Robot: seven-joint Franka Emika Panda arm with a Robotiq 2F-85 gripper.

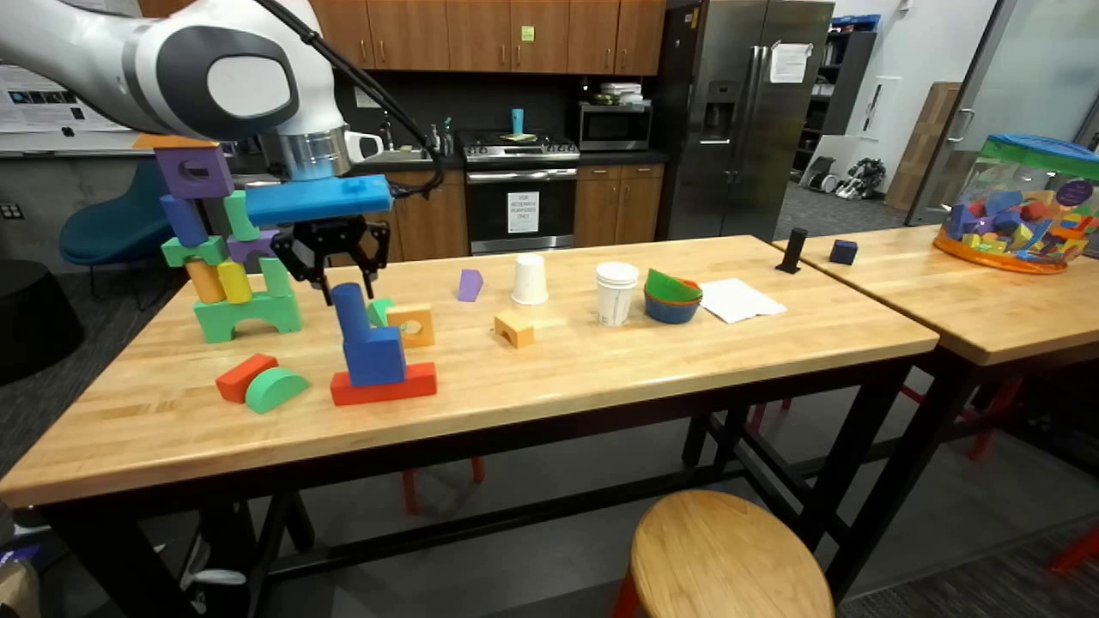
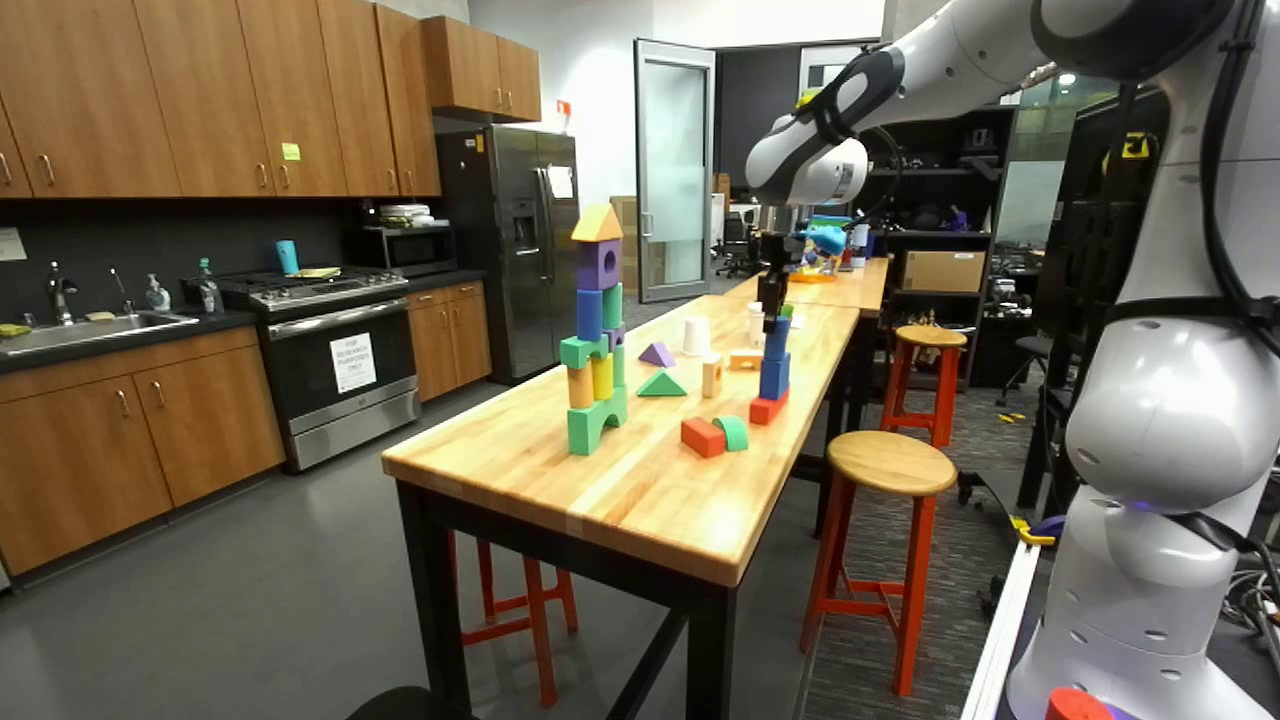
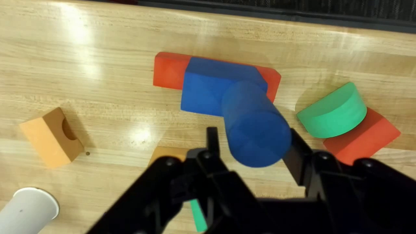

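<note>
My gripper [image 1: 349,292] is open and points down. In the wrist view its fingers [image 3: 255,146] stand either side of the top of an upright blue cylinder [image 3: 258,139]. A gap shows on the left finger's side; the right finger is close to the cylinder, and I cannot tell if it touches. The cylinder also shows in both exterior views [image 1: 350,313] [image 2: 776,338]. It stands on one end of a blue block [image 1: 378,356] [image 3: 208,84]. That block lies on a long red block [image 1: 384,388] [image 3: 169,71] near the table edge.
A tall block tower [image 1: 196,173] [image 2: 590,315] stands near the arm. A green half-round [image 3: 334,113] leans by a red block [image 3: 367,136]. Orange blocks [image 1: 412,326] [image 1: 515,328], a green triangle [image 2: 662,384], white cups [image 1: 530,281] [image 1: 616,296] and bowls [image 1: 672,311] stand around.
</note>
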